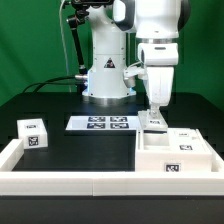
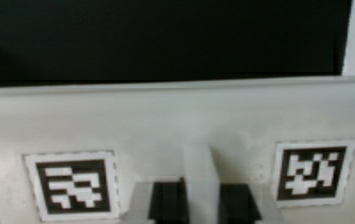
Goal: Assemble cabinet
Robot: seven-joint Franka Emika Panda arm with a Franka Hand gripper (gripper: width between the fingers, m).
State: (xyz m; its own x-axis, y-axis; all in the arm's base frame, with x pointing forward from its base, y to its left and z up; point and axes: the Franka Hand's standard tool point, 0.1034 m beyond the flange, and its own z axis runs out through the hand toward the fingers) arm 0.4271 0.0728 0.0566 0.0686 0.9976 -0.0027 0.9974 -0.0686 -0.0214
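One white robot arm bends down over a black table (image 1: 40, 105), and its claw (image 1: 153, 118) hangs at the far edge of the cabinet (image 1: 178, 152). The cabinet is a big white open box frame on the near side of the table, on the exterior view's right. In the wrist view the two dark fingers (image 2: 165, 200) stand on either side of a thin upright white part, with a black-and-white tag (image 2: 74, 185) to each side. The claw is squeezing that part, not only straddling it. A small tagged box (image 1: 33, 133) sits well apart on the exterior view's left. The marker board (image 1: 100, 123) lies between the two, a little farther back. The step looks to me like moving the held part. The fingers should stay firmly closed on the part so it neither twists nor slides.
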